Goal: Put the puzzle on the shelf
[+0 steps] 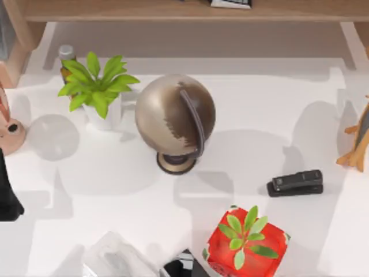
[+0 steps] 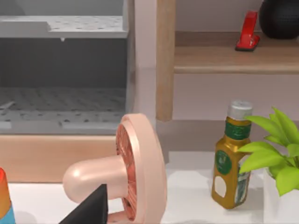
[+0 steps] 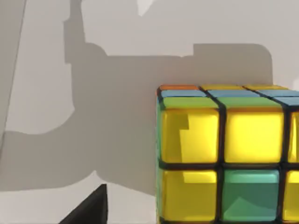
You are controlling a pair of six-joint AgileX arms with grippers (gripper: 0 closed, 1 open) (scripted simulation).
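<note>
Our right wrist camera looks close at the puzzle [image 3: 224,158], sitting on the white tabletop [image 3: 112,140] just ahead of that gripper — whether its fingers are spread or pressed together, we cannot tell. The shelf [image 1: 173,10] lies along the far edge in the top view, well away. We judge the risks to be an off-centre grasp that lets the cube twist or slip, and a carry path that clips the globe [image 1: 174,115] or the stapler [image 1: 295,182]. Our left arm [image 1: 8,196] sits parked at the table's left edge — beside a pink desk fan [image 2: 126,177].
</note>
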